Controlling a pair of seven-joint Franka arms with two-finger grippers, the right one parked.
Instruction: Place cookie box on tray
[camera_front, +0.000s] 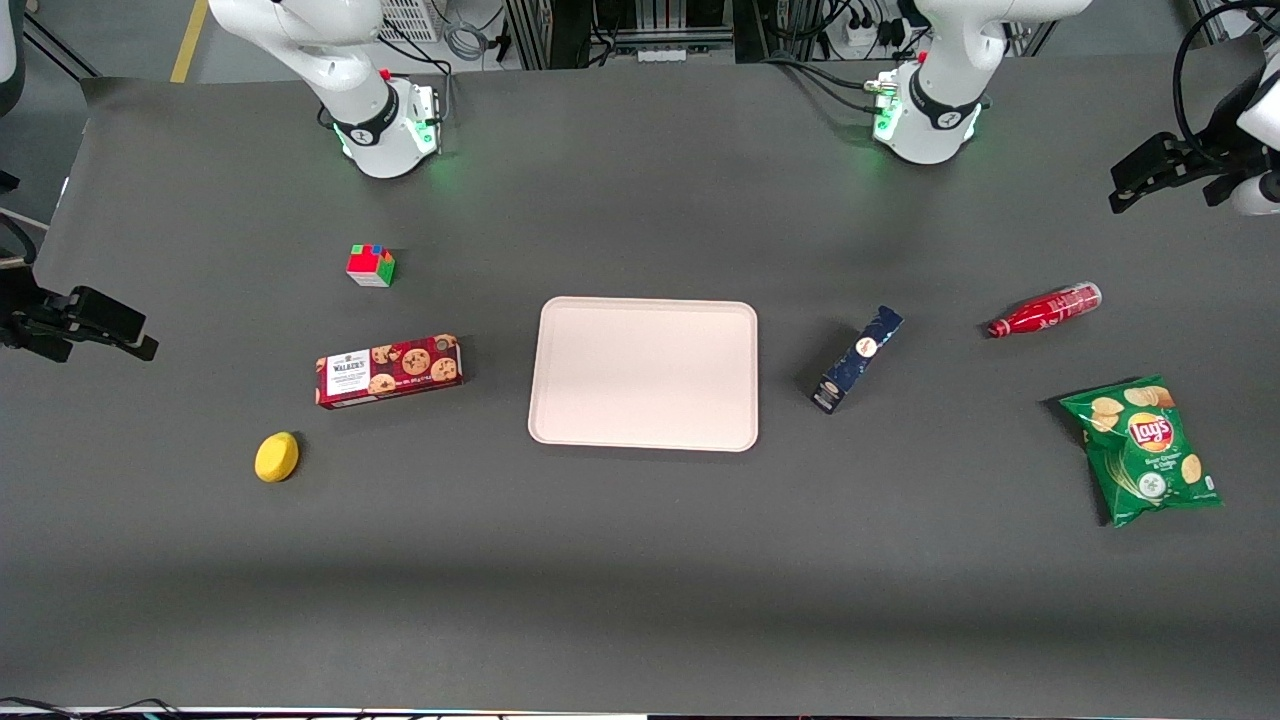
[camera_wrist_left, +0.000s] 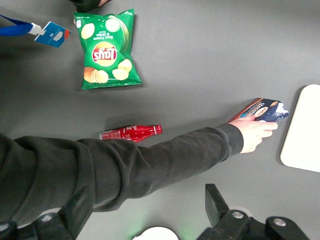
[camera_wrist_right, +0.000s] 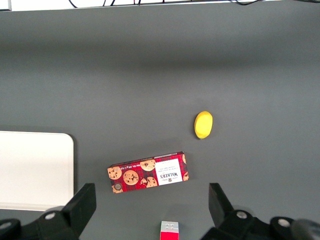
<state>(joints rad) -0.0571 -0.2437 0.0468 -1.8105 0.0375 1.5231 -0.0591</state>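
On the matte grey table, front view: the slim navy cardboard cookie box lies diagonally beside the smooth, round-cornered pink tray, its nearer end angled trayward. The gripper hangs well apart, spread wide, empty.
Left wrist view: a dark-sleeved hand touches the box.

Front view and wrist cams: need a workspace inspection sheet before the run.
Surface: dark grey table mat, flat.
Job's things: slim navy-blue cookie box lies on the mat beside the pale pink rectangular tray, toward the working arm's end; nothing on the tray.
Clutter: red tartan cookie box, yellow oval object, multicoloured cube, red bottle on its side, green crisp bag.
Grippers: left pincer open, raised over the working arm's end.
Cables: black bundles at the arm bases.
Surroundings: left wrist view shows a person's hand on the cookie box; front view shows none.
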